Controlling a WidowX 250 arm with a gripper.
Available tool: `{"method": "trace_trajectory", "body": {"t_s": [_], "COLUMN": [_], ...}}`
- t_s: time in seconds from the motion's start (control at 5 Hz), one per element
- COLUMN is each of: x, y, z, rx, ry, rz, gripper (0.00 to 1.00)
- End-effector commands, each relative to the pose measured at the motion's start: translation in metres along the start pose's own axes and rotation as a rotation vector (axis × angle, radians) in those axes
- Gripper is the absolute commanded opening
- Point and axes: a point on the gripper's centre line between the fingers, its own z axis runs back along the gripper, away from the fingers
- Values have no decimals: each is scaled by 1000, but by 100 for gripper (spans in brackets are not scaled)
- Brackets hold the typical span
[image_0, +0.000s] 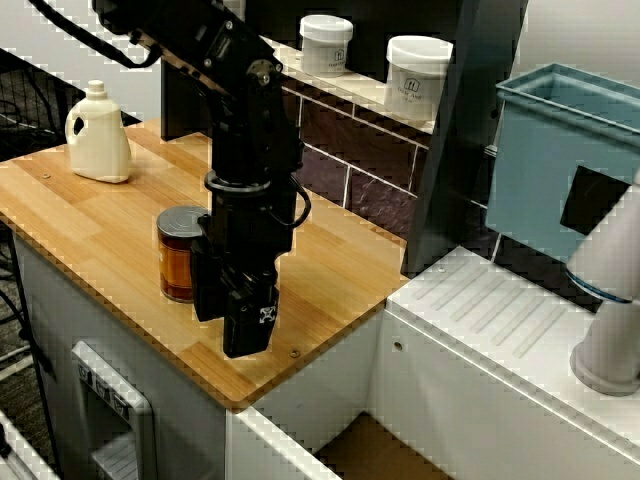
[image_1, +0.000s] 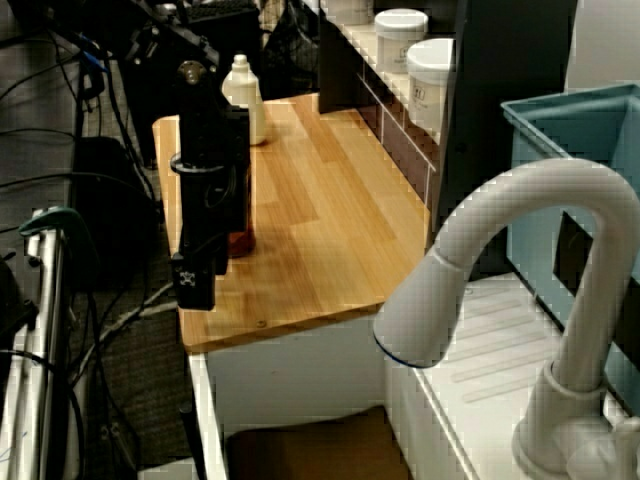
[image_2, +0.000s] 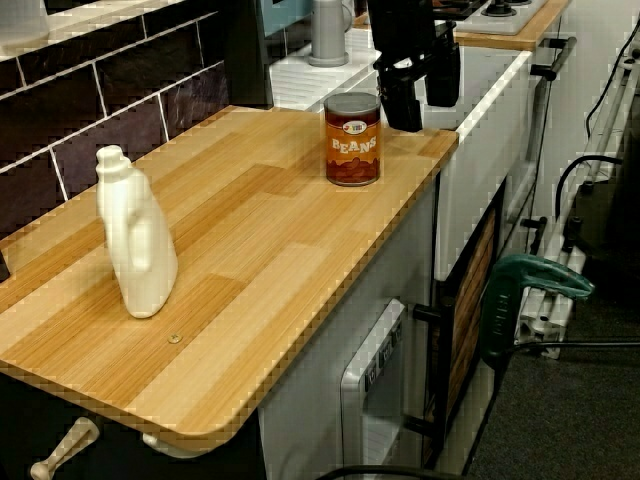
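A: High view facing the tiled wall first. Where's the black two-finger gripper (image_0: 232, 328)?
B: Pointing straight down over the front part of the pale wooden counter (image_0: 340, 270). The round metal can with the amber-brown label (image_0: 178, 255) stands upright just behind it, about 10 o'clock from the fingertips. The arm hides the can's right half.
A: Fingers?
B: Can't tell here, it's all one dark block. Next.
A: View from behind the white tap (image_1: 500, 240).
B: Gripper (image_1: 195, 288) hangs at the counter's left edge. Can (image_1: 240, 235) peeks out at roughly 1 o'clock from the tips, mostly behind the arm. The can's long axis is vertical, same as the gripper's. Finger state is unreadable again.
A: Low view along the counter?
B: Best one. Fingers (image_2: 400, 100) are spread apart with nothing between them, so it's empty. Gripper (image_2: 421, 95) sits over the far right corner. Can (image_2: 352, 140), label reading BEANS, is at 8 o'clock from it, outside the gap, just beside the nearer finger. Can't say whether they touch.
A: Anything else around?
B: A cream plastic jug with a handle (image_2: 135, 245) is well apart toward the near end, about 8 o'clock from the can. Two white lidded tubs (image_0: 417, 75) sit on the shelf in the high view, around 1 o'clock from the gripper.
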Motion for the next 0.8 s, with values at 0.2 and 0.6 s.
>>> {"method": "trace_trajectory", "body": {"t_s": [0.2,0.6], "x": [-3,1], "y": [-4,-4], "z": [9,19], "rx": [65,111], "ry": [-51,-115], "rz": [15,55], "gripper": [100,100]}}
